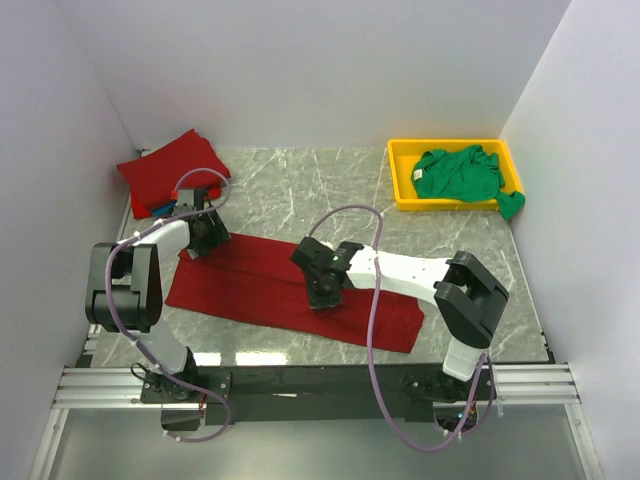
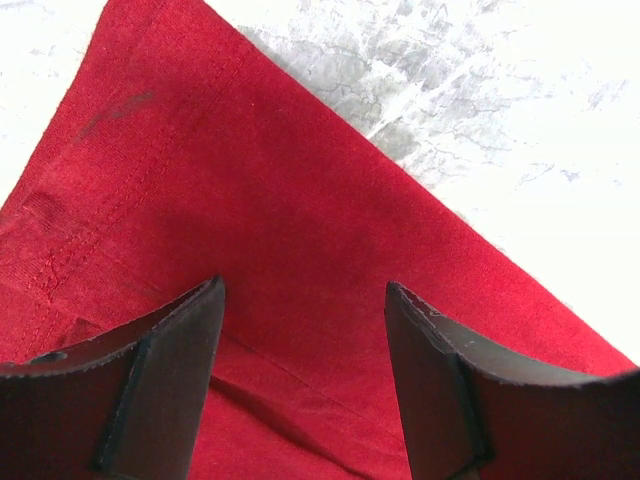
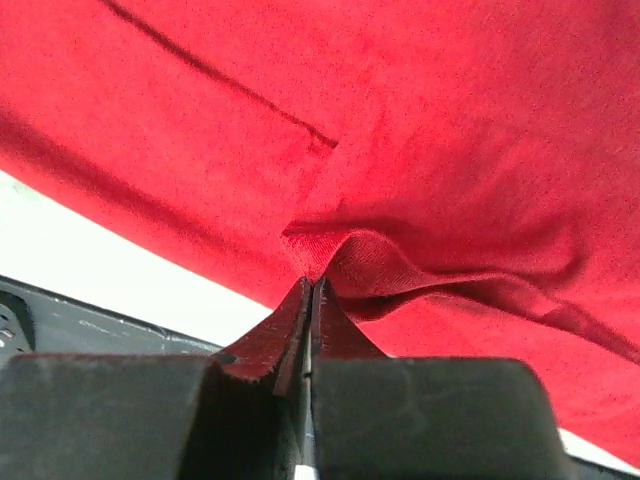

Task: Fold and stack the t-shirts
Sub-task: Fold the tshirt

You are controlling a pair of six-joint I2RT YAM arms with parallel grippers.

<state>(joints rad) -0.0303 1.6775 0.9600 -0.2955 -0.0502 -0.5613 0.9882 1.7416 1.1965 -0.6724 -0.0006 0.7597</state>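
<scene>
My right gripper point(image 3: 312, 285) pinches the half-folded dark red t-shirt point(image 1: 255, 285), left gripper point(image 2: 303, 290) gapes above it; I count one folded red stack point(image 1: 165, 170) done, the green t-shirt point(image 1: 460, 172) unfolded in its yellow tray point(image 1: 400, 160).

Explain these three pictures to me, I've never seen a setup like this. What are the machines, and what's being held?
These are two robot arms bolted at the near edge of a marble-patterned table. The wide picture is from a fixed camera overhead; each close-up is from a camera on one wrist, looking past its fingers. A dark red t-shirt, folded into a long strip, lies across the table. The left gripper is open over its left end; the right gripper is shut on a pinch of its cloth. Far left sits a pile of folded red shirts; far right, a green t-shirt lies in a yellow tray.
</scene>
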